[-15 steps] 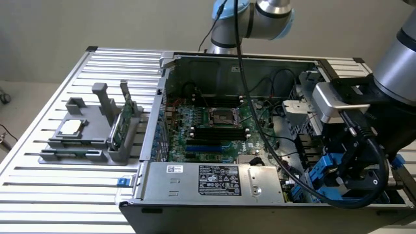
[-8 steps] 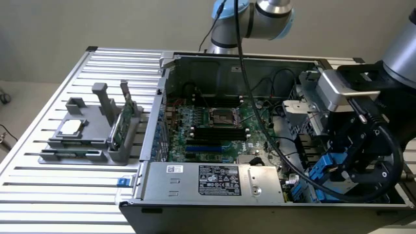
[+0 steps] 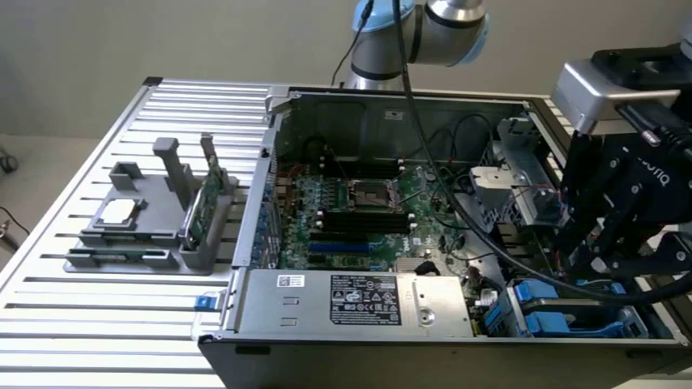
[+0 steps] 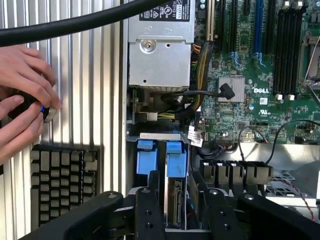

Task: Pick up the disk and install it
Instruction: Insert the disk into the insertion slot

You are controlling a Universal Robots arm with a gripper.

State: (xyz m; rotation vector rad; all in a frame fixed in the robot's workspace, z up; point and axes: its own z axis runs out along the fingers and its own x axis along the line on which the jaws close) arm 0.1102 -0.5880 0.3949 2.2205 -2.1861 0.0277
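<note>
end effector (image 4: 185, 195) sits low over the drive bay (image 4: 150, 135), straddling the disk (image 4: 177, 167). disk stands edge-on in the bay, just beside a second blue carrier (image 4: 146, 160). gripping or released: cannot tell.

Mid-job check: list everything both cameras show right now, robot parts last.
table: one, silver, slatted, under everything
computer case: one, grey, open, on the table
power supply: one, silver, case's front edge
motherboard: one, green, case floor
disk: one, silver-grey in blue carrier, on edge in the drive bay
second carrier: one, blue, beside the disk
holder: one, grey, exterior view's left
chip: one, silver, on the holder
circuit card: one, green, upright in the holder
keyboard: one, black, beside the case
person's hands: two, near the keyboard
arm: one, grey-blue, behind the case
claw: one, black, at the disk
</note>
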